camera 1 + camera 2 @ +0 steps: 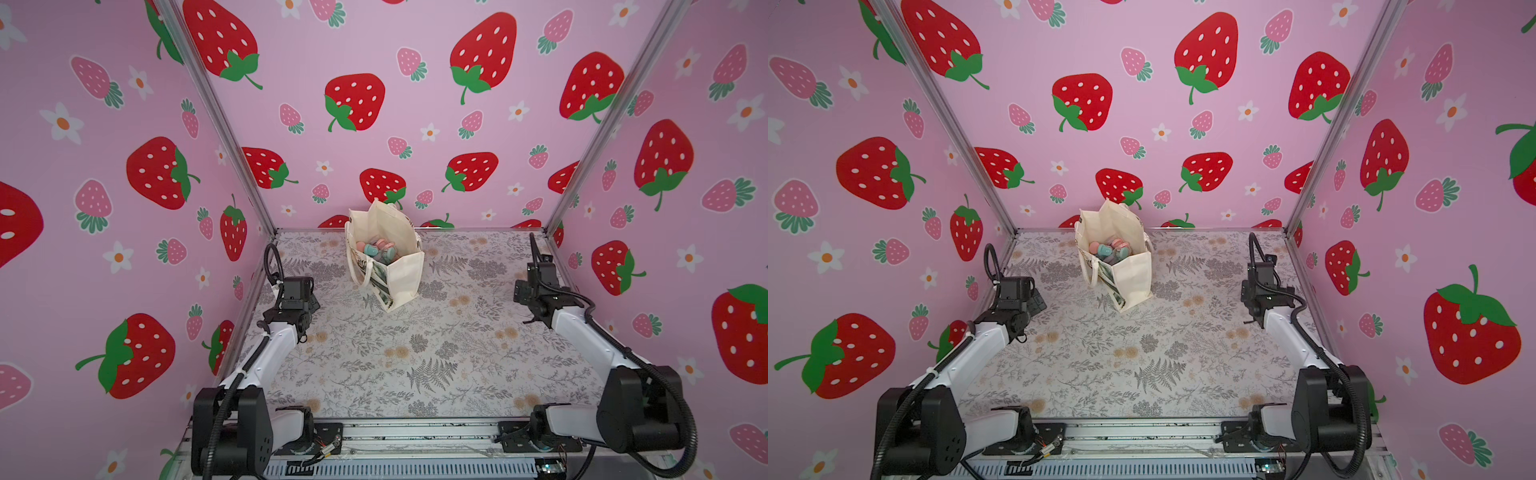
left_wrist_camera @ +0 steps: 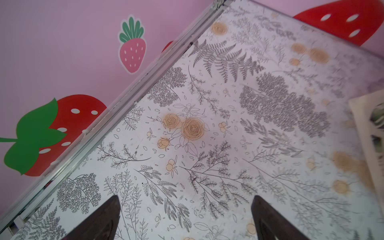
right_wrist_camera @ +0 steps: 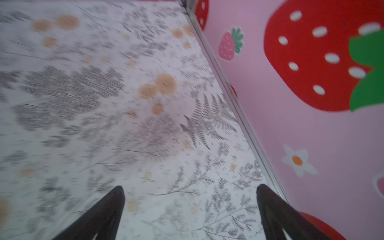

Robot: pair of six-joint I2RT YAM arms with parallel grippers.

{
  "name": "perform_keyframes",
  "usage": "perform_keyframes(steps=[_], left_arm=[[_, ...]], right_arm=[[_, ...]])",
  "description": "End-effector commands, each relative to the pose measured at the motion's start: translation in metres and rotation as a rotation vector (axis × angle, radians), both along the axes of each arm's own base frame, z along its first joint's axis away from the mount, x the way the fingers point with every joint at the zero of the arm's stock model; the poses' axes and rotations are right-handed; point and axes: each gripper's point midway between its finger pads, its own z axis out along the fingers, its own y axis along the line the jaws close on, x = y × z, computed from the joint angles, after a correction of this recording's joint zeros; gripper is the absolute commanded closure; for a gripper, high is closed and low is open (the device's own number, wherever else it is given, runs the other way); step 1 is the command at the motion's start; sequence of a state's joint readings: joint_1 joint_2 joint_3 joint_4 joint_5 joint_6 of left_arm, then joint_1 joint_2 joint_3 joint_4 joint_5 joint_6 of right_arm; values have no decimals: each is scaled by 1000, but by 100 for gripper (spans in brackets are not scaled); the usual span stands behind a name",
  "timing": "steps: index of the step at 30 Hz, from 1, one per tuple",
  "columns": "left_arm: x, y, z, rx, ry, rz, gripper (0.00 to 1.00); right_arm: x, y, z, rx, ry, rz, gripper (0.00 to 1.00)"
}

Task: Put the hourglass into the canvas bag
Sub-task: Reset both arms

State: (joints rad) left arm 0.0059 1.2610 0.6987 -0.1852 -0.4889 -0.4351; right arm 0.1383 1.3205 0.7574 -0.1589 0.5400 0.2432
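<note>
Apparently done: the hourglass [image 1: 371, 249], pink-and-teal pieces, lay inside the bag [image 1: 401, 276] at twelve o'clock on the table [image 1: 436, 353]. The left end effector [image 2: 185, 199] at nine and the right end effector [image 3: 190, 187] at three gaped wide, empty, well apart from it.

Soft, even light fills both top views, bright and sharp, with wide-angle stretch toward the picture edges. The left wrist view is crisp on the table [image 2: 187, 124] but out of focus on the canvas bag [image 2: 369, 133]; the right wrist view is smeared by motion blur.
</note>
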Motion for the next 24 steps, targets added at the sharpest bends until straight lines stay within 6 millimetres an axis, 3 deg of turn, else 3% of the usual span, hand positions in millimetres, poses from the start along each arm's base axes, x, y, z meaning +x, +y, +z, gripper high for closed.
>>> perform_keyframes(steps=[1, 5, 11, 14, 17, 21, 24], left_arm=[[19, 10, 16, 115, -116, -17, 1], [33, -2, 10, 134, -218, -129, 1], [45, -22, -1, 123, -326, -274, 1], [51, -50, -12, 101, -397, -442, 1], [53, -49, -20, 110, -432, -433, 1], [69, -45, -28, 133, -306, -386, 1], [68, -46, -28, 142, -302, -386, 1]], right_arm=[[16, -11, 5, -57, -165, -13, 1], [28, -11, -31, -79, -126, 36, 1], [57, 18, -25, -10, -221, 254, 1], [58, 31, -35, 35, -275, 359, 1], [46, 48, -39, 47, -340, 476, 1], [54, 35, -45, 69, -299, 404, 1], [51, 30, -44, 62, -300, 376, 1]])
